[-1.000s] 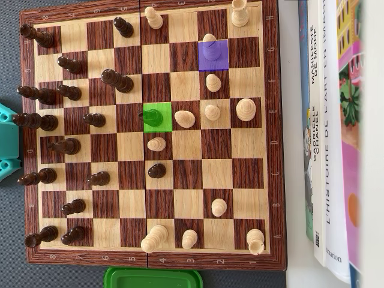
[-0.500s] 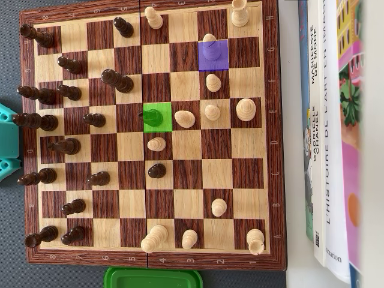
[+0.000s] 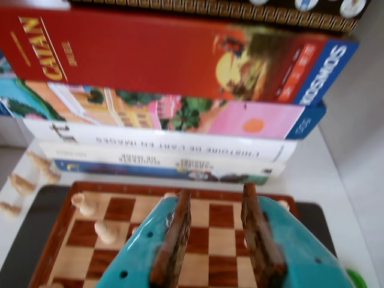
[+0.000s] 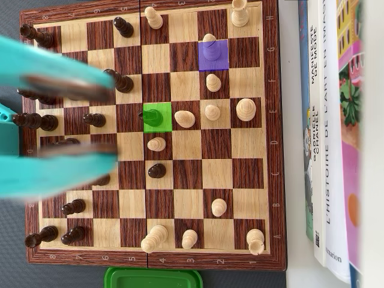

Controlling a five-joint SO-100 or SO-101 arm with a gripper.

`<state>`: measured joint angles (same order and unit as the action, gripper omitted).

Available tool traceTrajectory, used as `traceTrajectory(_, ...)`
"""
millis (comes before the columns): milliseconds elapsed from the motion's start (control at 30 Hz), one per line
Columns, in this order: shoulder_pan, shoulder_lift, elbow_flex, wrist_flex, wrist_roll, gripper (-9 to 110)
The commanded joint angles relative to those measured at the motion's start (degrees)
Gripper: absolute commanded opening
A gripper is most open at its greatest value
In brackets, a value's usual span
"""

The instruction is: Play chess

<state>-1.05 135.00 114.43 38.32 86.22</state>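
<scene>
The wooden chessboard [image 4: 273, 120] lies flat, with dark pieces [image 4: 71, 92] on its left side and light pieces [image 4: 212, 112] on the right in the overhead view. A green patch [image 4: 162, 124] covers one square with a piece on it. A purple patch [image 4: 214, 57] covers another, with a light piece at its upper edge. My teal gripper [image 4: 113, 119] reaches in from the left, blurred, above the dark pieces. It is open and holds nothing. In the wrist view the gripper [image 3: 216, 192] shows brown pads [image 3: 174, 240] wide apart over board squares.
A stack of books [image 4: 330, 138] lies along the board's right edge, and in the wrist view a red Catan box [image 3: 138, 51] sits on top of it. A green lid [image 4: 153, 278] rests below the board. Several light pieces [image 3: 24, 180] stand off the board at the wrist view's left.
The gripper has swung in from the left edge over the dark pieces' side of the board; before, only the arm's base showed. No piece has moved.
</scene>
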Motion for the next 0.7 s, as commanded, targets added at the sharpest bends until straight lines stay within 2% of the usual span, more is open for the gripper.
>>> traceTrajectory(0,0.2,-2.7,-6.9,13.6,0.4,14)
traceTrajectory(167,-1.0,-7.0,-11.1,24.3,1.0,14)
traceTrajectory(333,-2.5,-9.8,-13.1,31.9,5.8,14)
traceTrajectory(667,-6.4,-17.0,-13.8,33.6,7.3,14)
